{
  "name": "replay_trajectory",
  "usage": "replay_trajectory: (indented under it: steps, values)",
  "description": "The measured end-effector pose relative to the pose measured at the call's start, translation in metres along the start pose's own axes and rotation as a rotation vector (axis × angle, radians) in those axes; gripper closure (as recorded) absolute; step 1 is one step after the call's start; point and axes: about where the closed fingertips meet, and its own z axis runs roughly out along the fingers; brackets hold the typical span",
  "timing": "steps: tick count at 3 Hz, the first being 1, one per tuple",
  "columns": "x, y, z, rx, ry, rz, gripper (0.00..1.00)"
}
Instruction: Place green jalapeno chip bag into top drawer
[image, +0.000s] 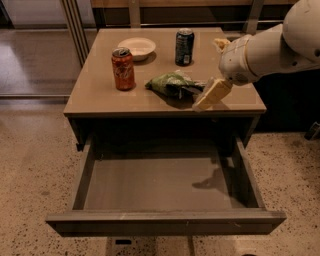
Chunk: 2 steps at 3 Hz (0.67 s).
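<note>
The green jalapeno chip bag lies crumpled on the tan table top, right of centre. My gripper is at the bag's right end, low over the table's front edge, at the end of the white arm that comes in from the right. It does not hold the bag. The top drawer is pulled fully out below the table, and its grey floor holds nothing.
An orange-red soda can stands left of the bag. A dark soda can and a pale shallow bowl stand toward the back. Speckled floor surrounds the table, and a metal frame stands behind it.
</note>
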Motion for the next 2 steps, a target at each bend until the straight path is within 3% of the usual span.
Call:
replay_trajectory:
  steps: [1, 2]
  values:
    - [0.005, 0.009, 0.024, 0.007, -0.02, -0.023, 0.0]
    - [0.013, 0.012, 0.045, 0.012, -0.022, -0.031, 0.08]
